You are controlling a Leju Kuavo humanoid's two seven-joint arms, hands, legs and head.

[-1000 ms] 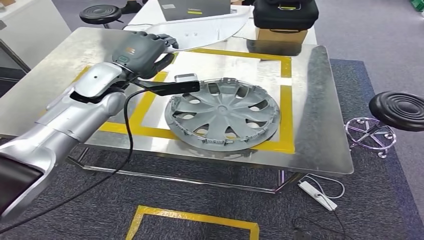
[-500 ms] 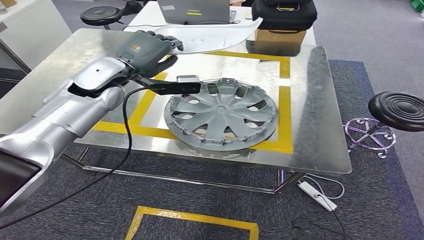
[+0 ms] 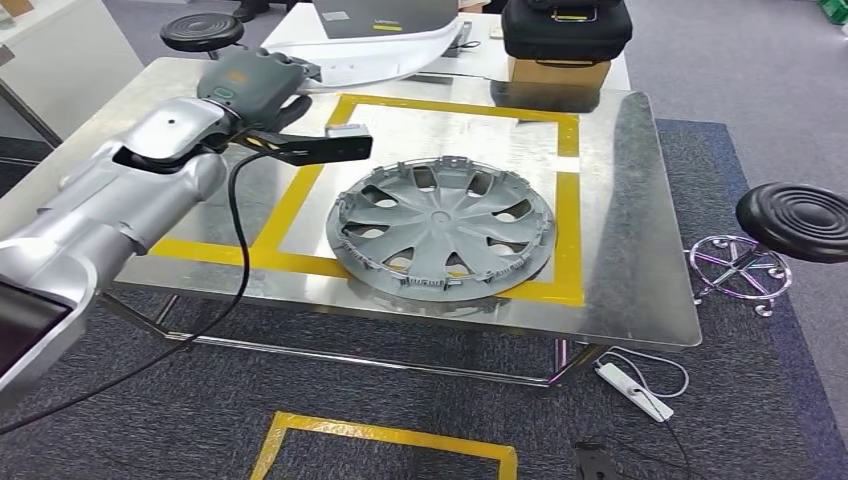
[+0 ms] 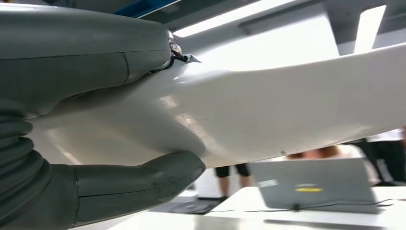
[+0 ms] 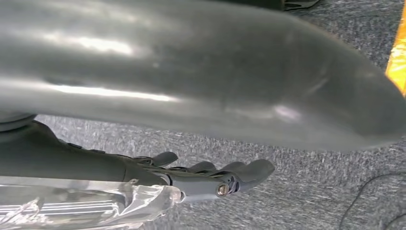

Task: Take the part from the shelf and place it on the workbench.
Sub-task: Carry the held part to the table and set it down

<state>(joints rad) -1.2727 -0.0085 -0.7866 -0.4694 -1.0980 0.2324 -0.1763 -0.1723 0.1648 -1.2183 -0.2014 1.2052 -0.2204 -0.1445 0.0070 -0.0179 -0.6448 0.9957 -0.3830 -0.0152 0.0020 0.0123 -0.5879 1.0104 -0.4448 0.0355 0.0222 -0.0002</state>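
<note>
Left hand [image 3: 255,85] grips the long white curved plastic panel [image 3: 375,58] by one end, thumb [image 4: 139,184] clamped underneath; panel hangs over the far edge of the shiny metal worktop [image 3: 640,250]. Grey hubcap [image 3: 441,227] fills the yellow-taped square [image 3: 570,180], so set down beside it. Lower flat, release only once supported.
</note>
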